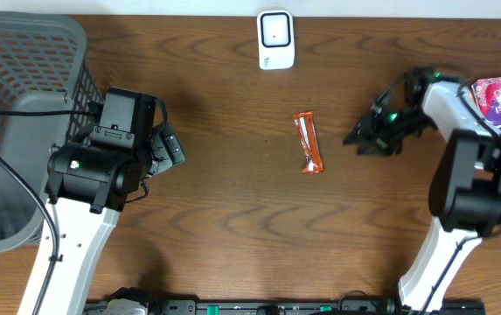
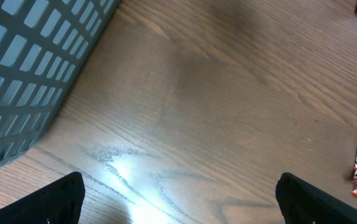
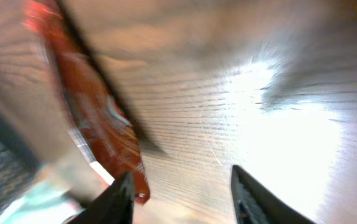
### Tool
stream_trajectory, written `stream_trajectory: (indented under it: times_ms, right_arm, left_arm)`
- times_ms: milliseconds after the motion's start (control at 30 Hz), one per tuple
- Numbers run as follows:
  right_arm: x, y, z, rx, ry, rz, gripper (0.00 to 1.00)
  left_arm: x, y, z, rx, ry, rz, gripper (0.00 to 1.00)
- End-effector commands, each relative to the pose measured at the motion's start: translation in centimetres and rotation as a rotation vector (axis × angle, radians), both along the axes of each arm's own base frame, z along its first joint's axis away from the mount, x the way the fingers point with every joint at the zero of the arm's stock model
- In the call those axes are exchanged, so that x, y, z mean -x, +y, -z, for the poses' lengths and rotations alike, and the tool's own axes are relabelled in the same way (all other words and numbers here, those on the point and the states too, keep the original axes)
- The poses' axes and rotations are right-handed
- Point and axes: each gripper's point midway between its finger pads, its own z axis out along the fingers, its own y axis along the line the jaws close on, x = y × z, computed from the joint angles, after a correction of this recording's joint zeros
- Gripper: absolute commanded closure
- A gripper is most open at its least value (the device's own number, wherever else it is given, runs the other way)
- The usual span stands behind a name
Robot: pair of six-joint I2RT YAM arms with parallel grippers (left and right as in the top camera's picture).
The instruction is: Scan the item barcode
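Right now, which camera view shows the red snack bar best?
Overhead: the whole red snack bar is visible and sharp. The left wrist view cuts it off at the frame edge; the right wrist view shows it blurred.

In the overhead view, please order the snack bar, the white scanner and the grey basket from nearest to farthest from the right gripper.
1. Snack bar, mid-table, just left of the right gripper.
2. White scanner, at the table's far edge.
3. Grey basket, at the table's left end.

left gripper (image 2: pixel 178 202) — jaws wide | right gripper (image 3: pixel 184 199) — jaws partly parted
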Motion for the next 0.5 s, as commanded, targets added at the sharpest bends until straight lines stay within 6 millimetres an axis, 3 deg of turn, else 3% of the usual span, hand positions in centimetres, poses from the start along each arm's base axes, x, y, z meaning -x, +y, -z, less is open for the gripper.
stream_trajectory:
  times_ms: [0, 133, 267, 467]
  right_arm:
    - [-2.0, -0.4, -5.5, 0.198, -0.190, -0.056, 0.44]
    - [-2.9, 1.2, -7.3, 0.258, -0.295, -0.104, 0.26]
    - [-2.7, 2.7, -5.6, 0.217, -0.256, -0.088, 0.33]
    - [-2.3, 6.5, -1.3, -0.059, -0.195, -0.093, 0.40]
  left_arm:
    - [-0.1, 0.2, -0.3, -0.003, -0.008, -0.007, 0.02]
    - [-0.1, 0.2, -0.3, -0.003, -0.008, -0.007, 0.02]
    - [-0.1, 0.2, -0.3, -0.003, -0.008, -0.007, 0.02]
    - [-0.1, 0.2, -0.3, -0.003, -0.008, -0.007, 0.02]
